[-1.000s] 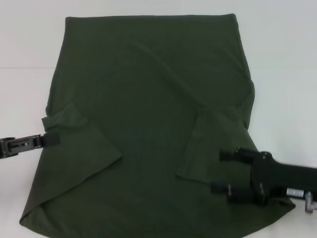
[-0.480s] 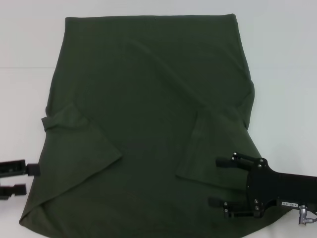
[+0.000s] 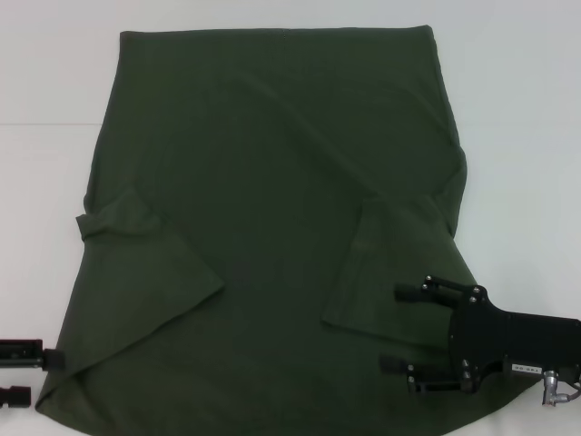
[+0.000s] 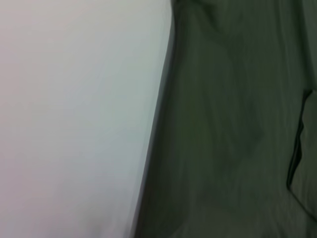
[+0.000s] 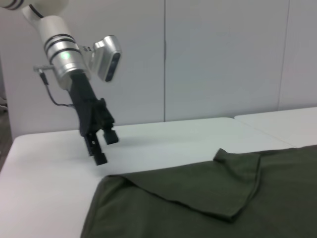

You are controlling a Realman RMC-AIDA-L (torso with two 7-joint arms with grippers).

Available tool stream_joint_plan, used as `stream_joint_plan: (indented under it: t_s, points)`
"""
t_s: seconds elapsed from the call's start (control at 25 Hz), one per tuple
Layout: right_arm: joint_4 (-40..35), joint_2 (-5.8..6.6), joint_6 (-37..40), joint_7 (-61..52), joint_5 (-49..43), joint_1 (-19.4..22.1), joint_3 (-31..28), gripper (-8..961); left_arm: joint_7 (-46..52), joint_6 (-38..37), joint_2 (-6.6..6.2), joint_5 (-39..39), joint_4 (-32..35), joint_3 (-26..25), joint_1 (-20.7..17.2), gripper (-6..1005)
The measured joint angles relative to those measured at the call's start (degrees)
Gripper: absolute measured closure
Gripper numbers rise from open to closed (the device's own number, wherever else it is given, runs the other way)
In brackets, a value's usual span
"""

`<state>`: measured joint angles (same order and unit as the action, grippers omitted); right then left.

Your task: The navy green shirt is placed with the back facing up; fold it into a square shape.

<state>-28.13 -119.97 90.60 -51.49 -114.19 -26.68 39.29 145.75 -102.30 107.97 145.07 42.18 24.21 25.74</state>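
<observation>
The navy green shirt (image 3: pixel 272 218) lies flat on the white table (image 3: pixel 517 109), plain side up, with both sleeves folded inward onto the body. My left gripper (image 3: pixel 41 376) is open just off the shirt's near-left corner, holding nothing. The right wrist view shows that left gripper (image 5: pixel 101 148) hovering above the table beside the shirt (image 5: pixel 223 198). My right gripper (image 3: pixel 395 328) is open over the shirt's near-right part, over the near edge of the folded right sleeve (image 3: pixel 381 263). The left wrist view shows only the shirt's (image 4: pixel 233 129) side edge against the table.
White tabletop (image 3: pixel 45 82) surrounds the shirt on the left, far and right sides. A seam between two table tops (image 3: pixel 45 124) runs across at the far left. A pale wall (image 5: pixel 223 54) stands behind the table.
My left gripper has pulled away from the folded left sleeve toward the near-left corner of the shirt. The right gripper has come down slightly. The shirt has not moved.
</observation>
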Motion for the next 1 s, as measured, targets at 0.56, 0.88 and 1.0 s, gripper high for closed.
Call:
stream_joint_plan:
  t_s: [0.56,0.88,1.0]
  points:
    - [0.2,-0.09,-0.6,0.3,0.0,-0.2,0.0,7,1.2,3.5,-0.11,1.0,-3.5,0.3,0.3,123]
    - [0.7,-0.09,-0.7,0.3,0.0,-0.6,0.0,7,1.0,5.1,-0.03,1.8,-3.6,0.2,0.4,122]
    - [0.7,-0.09,-0.7,0.3,0.0,-0.6,0.0,6,1.0,5.8,0.05,1.9,-4.0,0.2,0.5,122]
